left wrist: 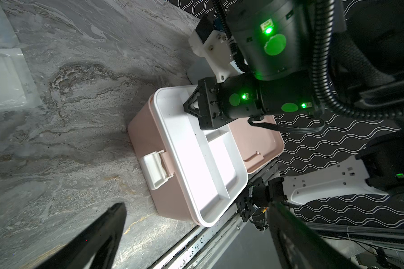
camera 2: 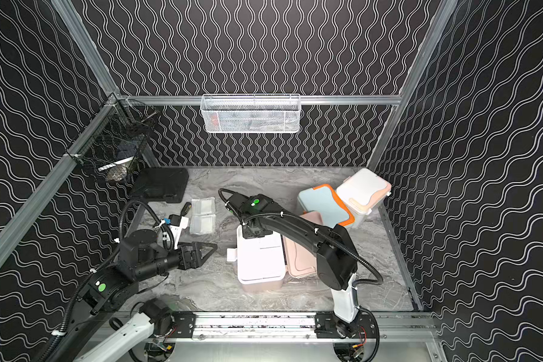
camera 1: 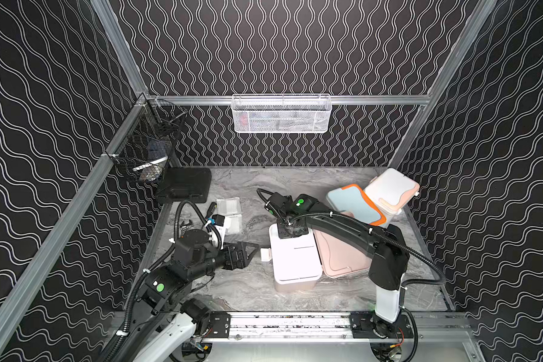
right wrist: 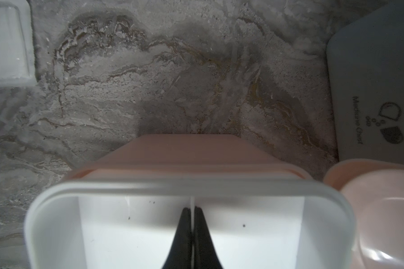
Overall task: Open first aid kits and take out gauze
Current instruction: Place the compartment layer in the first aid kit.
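1. Gauze packets (camera 1: 229, 205) in clear wrapping lie flat on the worktop (camera 1: 248, 291) at the robot's left side, near the left arm and well apart from all three kits. Both top views show them (camera 2: 203, 216).
2. The pink first aid kit (camera 1: 295, 285) stands open near the front middle, with a white tray (camera 1: 295, 258) in its top. Its pink lid (camera 1: 339, 257) lies just beside it, inner face up.
3. The right tool (right wrist: 192, 210) reaches down into the far end of the tray and is clenched on the thin white divider (right wrist: 192, 202) – one finger on each side of it.
4. From these views I cannot tell whether the tray is raised off the pink body.
5. The left tool (camera 1: 251, 254) is released, fingers spread wide. It points toward the kit's white latch (camera 1: 265, 254) and stands just short of it, holding nothing.
6. The blue-grey kit (camera 1: 353, 203) with orange trim and the white kit (camera 1: 391, 188) with peach trim sit together at the far right – both with their lids on.
7. A flat black case (camera 1: 184, 185) lies in the far left corner.
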Controlling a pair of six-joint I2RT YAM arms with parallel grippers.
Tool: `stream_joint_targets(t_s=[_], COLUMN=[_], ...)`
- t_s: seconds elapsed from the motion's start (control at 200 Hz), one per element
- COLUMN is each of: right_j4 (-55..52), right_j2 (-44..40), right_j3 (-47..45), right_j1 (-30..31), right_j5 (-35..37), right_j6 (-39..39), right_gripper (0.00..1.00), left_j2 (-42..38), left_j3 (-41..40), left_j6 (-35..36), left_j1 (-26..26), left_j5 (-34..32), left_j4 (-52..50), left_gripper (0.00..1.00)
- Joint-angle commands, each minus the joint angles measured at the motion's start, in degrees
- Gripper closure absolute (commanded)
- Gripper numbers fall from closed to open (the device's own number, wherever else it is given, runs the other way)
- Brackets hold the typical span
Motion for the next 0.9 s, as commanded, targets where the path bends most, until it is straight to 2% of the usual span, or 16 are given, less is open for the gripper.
stream_joint_targets(t_s=[0.0, 0.245, 0.375, 0.55, 0.726, 0.801, 0.896], right_j4=[-0.36, 1.45, 2.29, 2.87, 4.30, 5.92, 7.63], right_j2=[0.25, 0.86, -1.17, -7.56, -16.48, -21.37, -27.99], right_j3=[-0.37, -2.33, -3.01, -2.76, -5.92, -9.48, -14.11], right_j1=[-0.04, -1.19, -1.99, -2.56, -5.14, -8.17, -13.40], right_j5=[-0.48, -3.76, -5.27, -3.89, -2.97, -4.78, -7.65], right_j6=[-0.85, -1.23, -1.97, -3.89, -5.40, -6.06, -6.88], right_gripper=[1.00, 1.00, 0.61, 0.27, 0.05, 0.00, 0.00], left_j2=[0.01, 0.37, 0.36, 2.42, 6.32, 8.32, 11.11], left_j3=[-0.36, -0.45, -0.53, 0.20, 1.76, 2.68, 4.48], left_j6=[-0.12, -0.30, -0.73, -0.59, -1.13, -1.42, -1.33], left_j1=[0.00, 0.00, 0.00, 0.00, -0.09, -0.73, -2.43], left_j5=[0.22, 0.14, 0.44, 2.60, 4.55, 4.79, 3.82], left_j4=[1.69, 1.76, 1.79, 2.60, 4.46, 4.97, 4.70], left_gripper=[0.01, 0.01, 0.01, 0.01, 0.01, 0.01, 0.01])
